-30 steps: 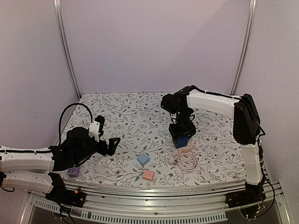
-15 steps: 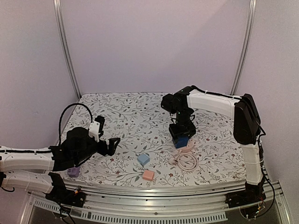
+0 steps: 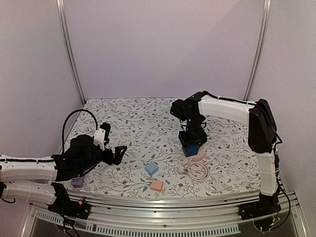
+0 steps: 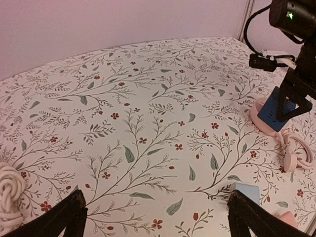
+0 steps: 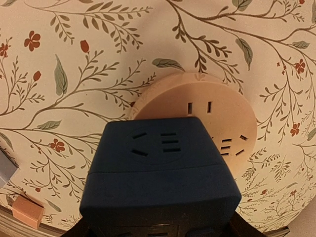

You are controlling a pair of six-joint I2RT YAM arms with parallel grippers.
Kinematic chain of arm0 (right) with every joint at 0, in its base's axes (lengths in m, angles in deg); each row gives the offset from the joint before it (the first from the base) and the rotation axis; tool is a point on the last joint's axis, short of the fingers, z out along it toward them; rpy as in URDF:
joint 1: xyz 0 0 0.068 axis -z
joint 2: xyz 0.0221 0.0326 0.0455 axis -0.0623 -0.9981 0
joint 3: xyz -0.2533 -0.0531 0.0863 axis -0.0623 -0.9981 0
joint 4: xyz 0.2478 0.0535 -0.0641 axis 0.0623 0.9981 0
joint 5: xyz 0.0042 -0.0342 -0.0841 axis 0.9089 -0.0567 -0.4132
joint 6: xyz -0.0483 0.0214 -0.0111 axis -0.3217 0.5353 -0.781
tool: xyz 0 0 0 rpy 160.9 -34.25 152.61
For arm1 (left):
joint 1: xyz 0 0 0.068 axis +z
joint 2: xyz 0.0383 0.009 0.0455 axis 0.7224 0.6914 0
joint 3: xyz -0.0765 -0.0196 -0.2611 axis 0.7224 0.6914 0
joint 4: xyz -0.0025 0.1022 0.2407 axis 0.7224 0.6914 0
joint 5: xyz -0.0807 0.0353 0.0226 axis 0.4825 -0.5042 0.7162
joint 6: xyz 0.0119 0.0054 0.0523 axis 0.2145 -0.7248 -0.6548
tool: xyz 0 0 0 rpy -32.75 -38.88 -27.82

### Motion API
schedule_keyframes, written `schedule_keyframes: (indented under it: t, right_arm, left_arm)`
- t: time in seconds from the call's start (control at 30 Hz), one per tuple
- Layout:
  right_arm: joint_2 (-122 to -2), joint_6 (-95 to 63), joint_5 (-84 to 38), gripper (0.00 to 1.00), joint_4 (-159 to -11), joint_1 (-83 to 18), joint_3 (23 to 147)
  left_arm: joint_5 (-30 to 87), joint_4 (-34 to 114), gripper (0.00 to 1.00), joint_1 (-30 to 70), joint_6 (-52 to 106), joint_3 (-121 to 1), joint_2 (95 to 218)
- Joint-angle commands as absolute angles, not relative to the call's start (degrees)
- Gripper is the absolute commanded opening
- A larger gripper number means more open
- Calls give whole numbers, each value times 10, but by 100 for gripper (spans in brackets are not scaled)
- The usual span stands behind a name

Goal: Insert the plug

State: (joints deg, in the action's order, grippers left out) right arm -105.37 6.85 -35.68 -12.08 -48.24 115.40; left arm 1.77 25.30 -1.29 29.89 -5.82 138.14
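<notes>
Right fingers (image 4: 296,83) clasp a dark blue cube plug (image 5: 160,168) over the round pink socket (image 5: 217,113); left fingers (image 4: 69,217) gape wide, empty.

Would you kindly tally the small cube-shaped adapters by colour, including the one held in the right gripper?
dark blue adapter: 1
light blue adapter: 1
salmon-pink adapter: 1
purple adapter: 1
Total: 4

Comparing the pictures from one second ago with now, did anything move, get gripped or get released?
Nothing visibly changed. The right gripper still holds the blue plug at the pink socket. The left gripper stays open, holding nothing.
</notes>
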Motion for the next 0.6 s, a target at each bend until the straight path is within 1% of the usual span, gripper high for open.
schedule_keyframes:
  t: [0.0, 0.1, 0.13, 0.23, 0.33, 0.4, 0.43, 0.57]
  right_arm:
    - [-1110, 79, -425, 33, -189, -474, 1106]
    - [-1097, 79, -430, 44, -193, -475, 1111]
    - [-1089, 79, -430, 50, -195, -475, 1112]
    - [-1066, 77, -430, 65, -202, -475, 1117]
    - [-1051, 75, -443, 85, -203, -476, 1129]
    - [-1035, 75, -446, 96, -206, -478, 1134]
    - [-1028, 72, -446, 99, -210, -478, 1137]
    - [-994, 64, -437, 99, -225, -480, 1142]
  left_arm:
    - [15, 262, 99, -3, 298, -62, 1379]
    - [15, 264, 99, -3, 298, -66, 1379]
    - [15, 266, 99, -3, 297, -67, 1379]
    - [15, 268, 99, -3, 298, -69, 1379]
    - [16, 273, 99, -3, 300, -74, 1380]
    - [15, 280, 99, -3, 302, -80, 1381]
    - [15, 283, 100, -3, 302, -82, 1381]
    - [15, 295, 100, -3, 305, -92, 1380]
